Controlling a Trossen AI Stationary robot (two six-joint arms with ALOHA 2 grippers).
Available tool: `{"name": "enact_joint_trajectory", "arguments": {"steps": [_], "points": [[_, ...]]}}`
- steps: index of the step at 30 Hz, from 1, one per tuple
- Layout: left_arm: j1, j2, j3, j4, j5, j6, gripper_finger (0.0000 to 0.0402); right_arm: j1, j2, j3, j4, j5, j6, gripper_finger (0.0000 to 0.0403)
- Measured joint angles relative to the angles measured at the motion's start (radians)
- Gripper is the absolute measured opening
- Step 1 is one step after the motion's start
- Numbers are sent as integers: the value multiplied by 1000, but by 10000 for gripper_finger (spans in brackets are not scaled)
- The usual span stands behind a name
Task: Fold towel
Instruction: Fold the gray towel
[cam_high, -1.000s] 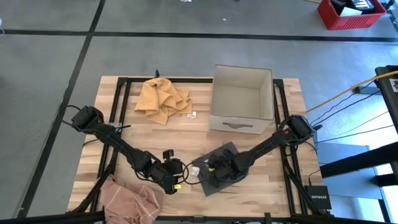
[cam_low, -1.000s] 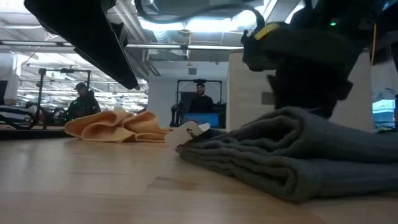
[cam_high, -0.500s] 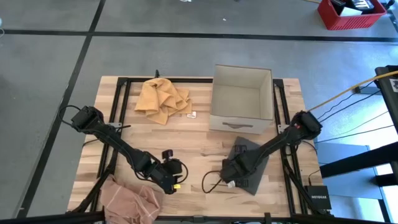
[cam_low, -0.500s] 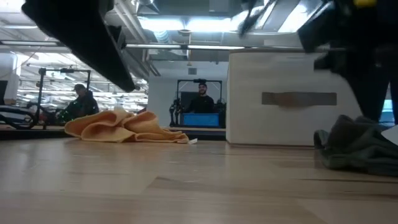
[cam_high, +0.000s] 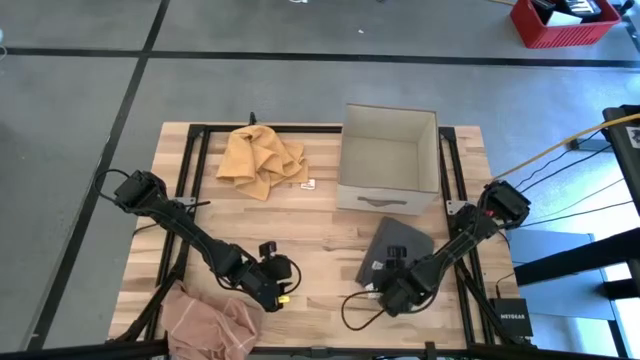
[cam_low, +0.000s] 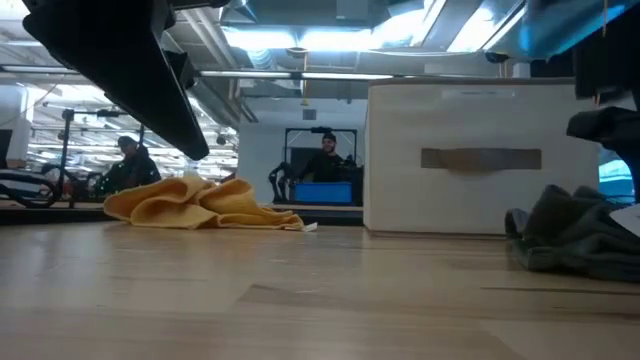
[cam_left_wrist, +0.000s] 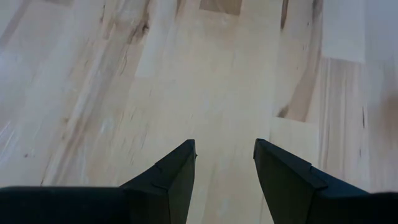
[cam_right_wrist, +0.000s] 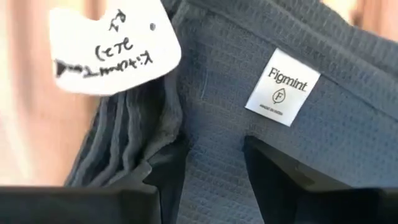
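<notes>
high view: the grey towel (cam_high: 397, 250) sits folded on the right half of the table (cam_high: 320, 215), just in front of the open box (cam_high: 388, 160). The right gripper (cam_high: 398, 290) is at its near edge. The left gripper (cam_high: 275, 287) hangs over bare wood left of centre, well apart from it. There's also a yellow cloth (cam_high: 260, 158) at the back and a pink cloth (cam_high: 210, 318) at the front-left corner.

low view: the towel shows as a slumped grey bundle (cam_low: 575, 235) at the right edge, with the box behind and the yellow cloth far left. A person sits way back in the room.

left wrist view: the fingers (cam_left_wrist: 171, 177) are spread with a clear gap, nothing between them, just tabletop.

right wrist view: the fingers (cam_right_wrist: 280, 171) are parted too, sitting right over the waffle-weave fabric near the brand label (cam_right_wrist: 283, 87) and a handwritten paper tag (cam_right_wrist: 112, 46). Can't tell if any cloth is actually pinched.

handling guess: looks soft, light and floppy, and the layers will probably slide. I'd pinch the stacked edge or a corner, not the flat middle.
</notes>
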Motion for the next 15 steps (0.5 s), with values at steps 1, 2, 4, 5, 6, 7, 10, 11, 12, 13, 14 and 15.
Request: {"name": "enact_joint_trajectory", "arguments": {"steps": [1,2,4,5,6,7,10,11,12,13,14,15], "points": [[0,0,0,0,0,7,159,0,-1,0,-36,-21,5,168],[1,0,0,0,0,11,159,-1,-7,0,-70,-52,7,168],[1,0,0,-1,0,21,159,-1,-17,9,-159,-119,4,168],[1,0,0,0,0,21,159,-1,-22,20,-210,-146,3,168],[1,0,0,0,0,20,159,-1,-29,40,-260,-158,2,168],[1,0,0,-1,-1,19,159,-1,-42,66,-306,-158,1,168],[1,0,0,0,-1,15,159,-7,-71,133,-374,-107,8,168],[1,0,0,0,-1,15,159,-7,-73,144,-355,-61,19,168],[1,0,0,-1,-1,13,159,-8,-77,154,-315,-13,27,168],[1,0,0,-1,-1,13,159,-8,-83,158,-265,43,31,168],[1,0,0,0,-1,13,159,-7,-87,157,-216,92,31,168],[1,0,0,0,-1,13,159,0,-87,148,-172,127,31,168]]}}
